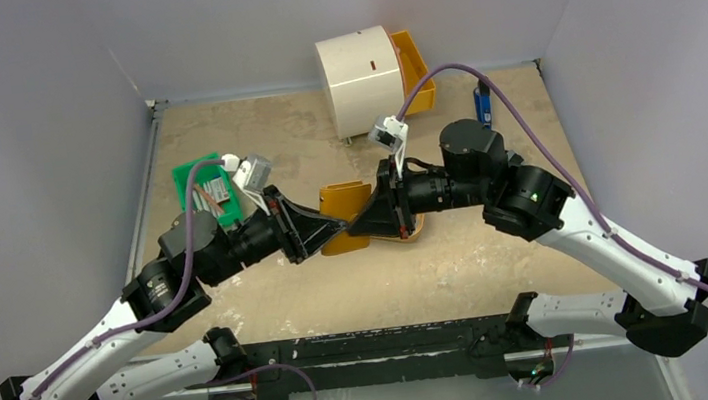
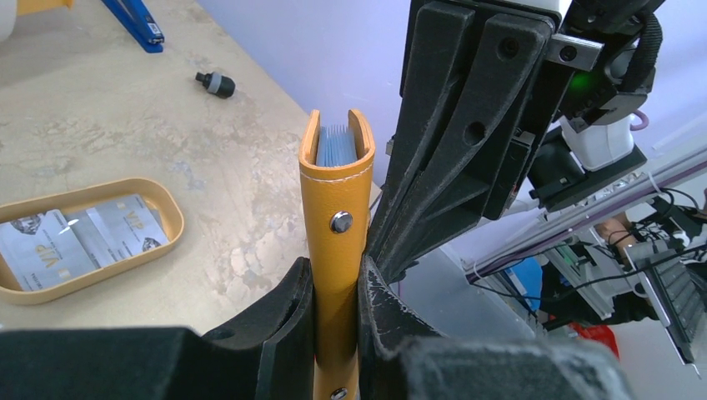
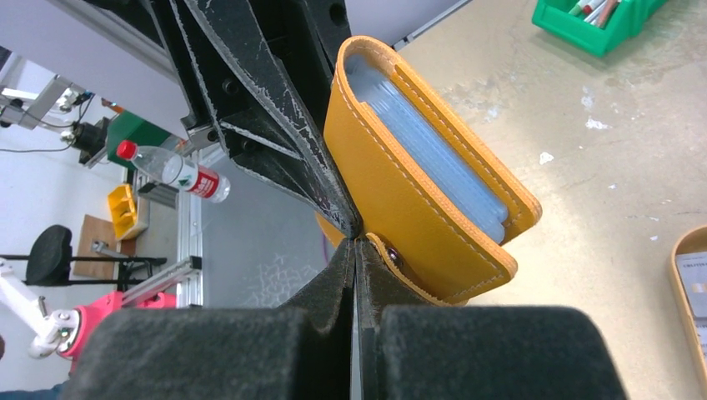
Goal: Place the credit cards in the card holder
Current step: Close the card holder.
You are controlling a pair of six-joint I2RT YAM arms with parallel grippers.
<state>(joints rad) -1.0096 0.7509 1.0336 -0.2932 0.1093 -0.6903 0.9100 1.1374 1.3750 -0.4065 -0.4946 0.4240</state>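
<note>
Both arms meet mid-frame in the top view, nose to nose over the table (image 1: pixel 252 131). The left gripper (image 2: pixel 336 287) is clamped on the card holder (image 2: pixel 336 192), one finger on each face, holding it on edge up off the table with its snap button (image 2: pixel 340 222) facing the wrist camera. The holder's top is gaping a bit and there's a stack of pale bluish sheets inside. I can't tell if those are sleeves or cards.

The right gripper (image 3: pixel 357 242) has its fingers pressed together, tips right at the holder's lower edge next to the snap tab. I can't make out whether it's pinching anything thin.

The credit cards (image 2: pixel 50 250) I can be sure of are lying in the oval tan tray (image 2: pixel 92 273) at the lower left of the left wrist view, flat and overlapping.

What gets in the way: the right gripper's black body fills the upper right of that view, and from above the two grippers cover most of the tray.

Around it:
- There's a blue stapler (image 2: pixel 133 21) at the top left of that view, with a little black-and-grey knob (image 2: pixel 215 84) near it.
- A green bin (image 3: pixel 596 29) of sticks sits at the top right of the right wrist view.
- The white cabinet (image 1: pixel 361 78) with its orange drawer (image 1: pixel 413 67) is at the top centre of the overhead shot.
</note>
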